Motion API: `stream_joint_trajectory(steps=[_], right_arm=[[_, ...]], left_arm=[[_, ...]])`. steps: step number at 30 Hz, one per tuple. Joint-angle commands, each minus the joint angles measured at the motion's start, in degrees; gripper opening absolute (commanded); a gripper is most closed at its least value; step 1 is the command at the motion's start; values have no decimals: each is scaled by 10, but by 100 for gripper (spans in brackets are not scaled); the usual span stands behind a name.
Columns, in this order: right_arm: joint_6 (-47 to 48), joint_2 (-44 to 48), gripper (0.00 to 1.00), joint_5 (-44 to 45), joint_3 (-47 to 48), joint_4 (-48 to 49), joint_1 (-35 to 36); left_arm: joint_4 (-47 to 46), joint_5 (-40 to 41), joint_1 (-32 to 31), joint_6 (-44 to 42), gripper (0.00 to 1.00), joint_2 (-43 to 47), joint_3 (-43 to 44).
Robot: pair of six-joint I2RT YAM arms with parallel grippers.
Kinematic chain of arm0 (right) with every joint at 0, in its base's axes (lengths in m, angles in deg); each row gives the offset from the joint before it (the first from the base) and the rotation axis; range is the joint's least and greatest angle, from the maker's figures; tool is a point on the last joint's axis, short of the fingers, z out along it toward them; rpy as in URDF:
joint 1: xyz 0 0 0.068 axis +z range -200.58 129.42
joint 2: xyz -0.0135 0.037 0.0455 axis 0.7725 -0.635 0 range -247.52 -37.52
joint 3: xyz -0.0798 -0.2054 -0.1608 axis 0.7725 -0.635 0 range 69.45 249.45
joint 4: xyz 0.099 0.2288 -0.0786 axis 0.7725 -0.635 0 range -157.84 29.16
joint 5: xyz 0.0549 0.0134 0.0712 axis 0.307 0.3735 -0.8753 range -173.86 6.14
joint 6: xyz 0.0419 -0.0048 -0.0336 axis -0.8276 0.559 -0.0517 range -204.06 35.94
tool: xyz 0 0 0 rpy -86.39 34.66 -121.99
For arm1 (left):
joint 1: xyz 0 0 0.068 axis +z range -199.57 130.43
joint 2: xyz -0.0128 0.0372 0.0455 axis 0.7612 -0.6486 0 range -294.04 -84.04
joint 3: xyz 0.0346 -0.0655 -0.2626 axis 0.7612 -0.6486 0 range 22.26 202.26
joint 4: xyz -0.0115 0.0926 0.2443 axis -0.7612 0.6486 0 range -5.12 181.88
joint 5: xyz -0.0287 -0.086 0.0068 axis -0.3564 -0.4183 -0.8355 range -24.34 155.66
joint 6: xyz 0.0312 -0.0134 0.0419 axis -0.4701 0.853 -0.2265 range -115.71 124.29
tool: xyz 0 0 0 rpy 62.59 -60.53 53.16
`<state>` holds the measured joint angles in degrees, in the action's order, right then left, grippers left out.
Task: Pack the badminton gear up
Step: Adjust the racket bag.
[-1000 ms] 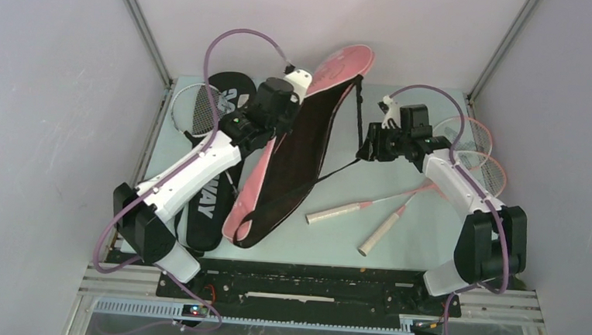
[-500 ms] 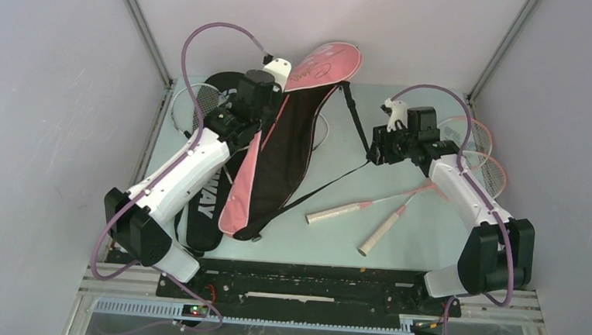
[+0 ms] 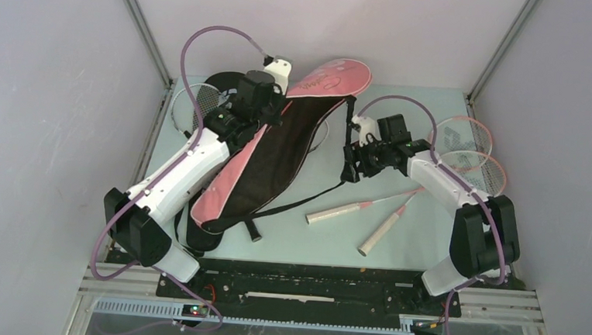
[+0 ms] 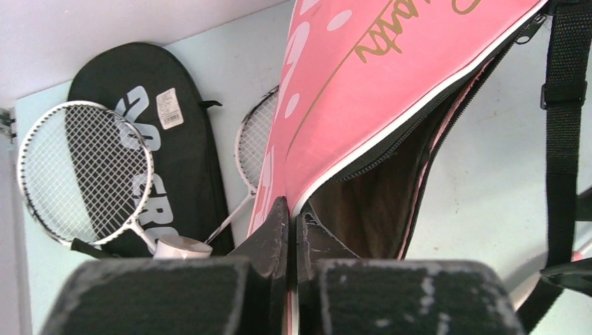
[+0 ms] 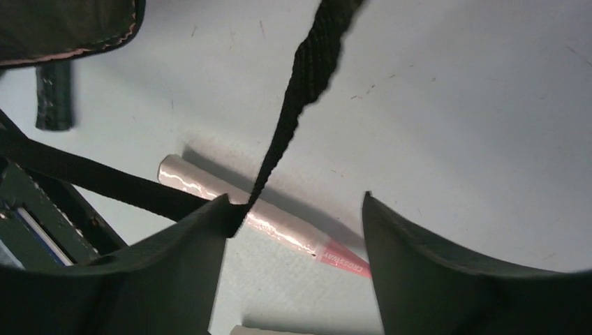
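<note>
Left gripper jaws pinched tight on the zip edge of the pink cover; cover gapes, dark lining showing, lying diagonally partly over the black cover at table left; white racket rests on black cover. Right gripper jaws wide, clamping nothing; strap drapes across one finger; pink rackets lie at table right.

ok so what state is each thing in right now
left gripper: jaws shut on the pink cover's edge
right gripper: jaws open
pink cover: unzipped, gaping
black strap: draped against one right jaw
black cover: flat, partly under the pink cover
white racket: lying partly on the black cover
pink rackets: loose, unpacked
</note>
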<state>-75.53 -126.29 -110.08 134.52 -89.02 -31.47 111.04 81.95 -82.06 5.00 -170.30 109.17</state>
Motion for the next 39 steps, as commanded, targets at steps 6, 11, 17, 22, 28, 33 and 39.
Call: stream_joint_trajectory(steps=[6, 11, 17, 22, 28, 33, 39], right_arm=[[-14, 2, 91, -18, 85, -21, 20], [-25, 33, 93, -28, 95, -17, 22], [-29, 69, 89, -87, 83, -15, 24], [-21, 63, 86, -174, 62, -9, 55], [68, 53, 92, -266, 29, -20, 117], [70, 61, 95, -274, -7, 31, 179], [83, 32, 96, -252, -9, 55, 247]], left_arm=[[-47, -33, -25, 38, 0, 9, -33], [-44, -37, -36, 56, 0, -9, -27], [-30, -43, -37, 82, 0, -29, -6], [-17, -43, -36, 103, 0, -40, 13], [2, -55, -35, 108, 0, -49, 48], [19, -80, -27, 119, 0, -45, 69], [30, -103, -11, 133, 0, -37, 82]])
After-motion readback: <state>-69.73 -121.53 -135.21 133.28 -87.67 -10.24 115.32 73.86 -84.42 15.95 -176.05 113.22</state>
